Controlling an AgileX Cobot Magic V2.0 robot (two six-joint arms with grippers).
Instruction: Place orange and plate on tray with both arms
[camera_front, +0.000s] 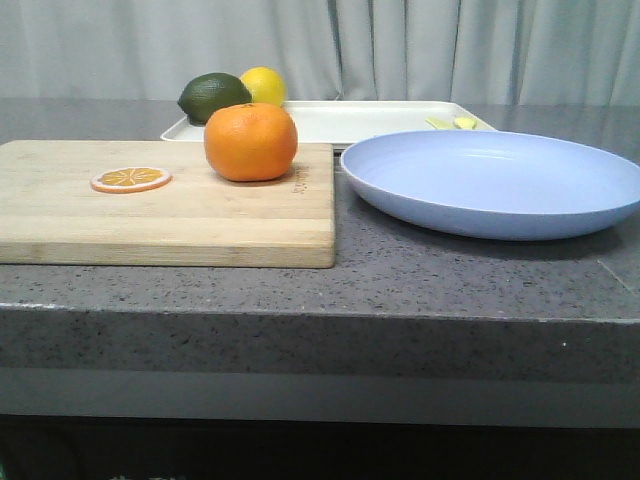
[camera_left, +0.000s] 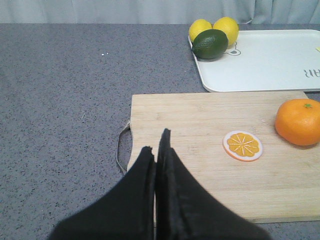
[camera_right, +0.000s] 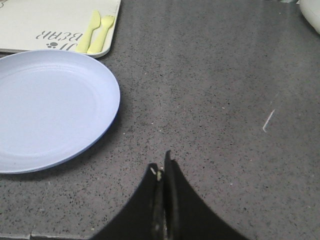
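Both my left tool (camera_left: 157, 150) and right tool (camera_right: 161, 170) are pressed together, empty; orange (camera_front: 251, 141) sits on the board (camera_front: 150, 215), plate (camera_front: 495, 182) beside it

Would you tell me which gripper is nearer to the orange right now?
Left. The left gripper is over the cutting board that the orange sits on; the right gripper is beyond the plate, over bare counter.

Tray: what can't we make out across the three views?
- Tray, front view: the orange and plate hide its near rim.
- Left wrist view: its right side is cut off by the frame edge.
- Right wrist view: only a corner shows, printed text partly cut off.
- Second lemon: hidden in the front view behind the lime.
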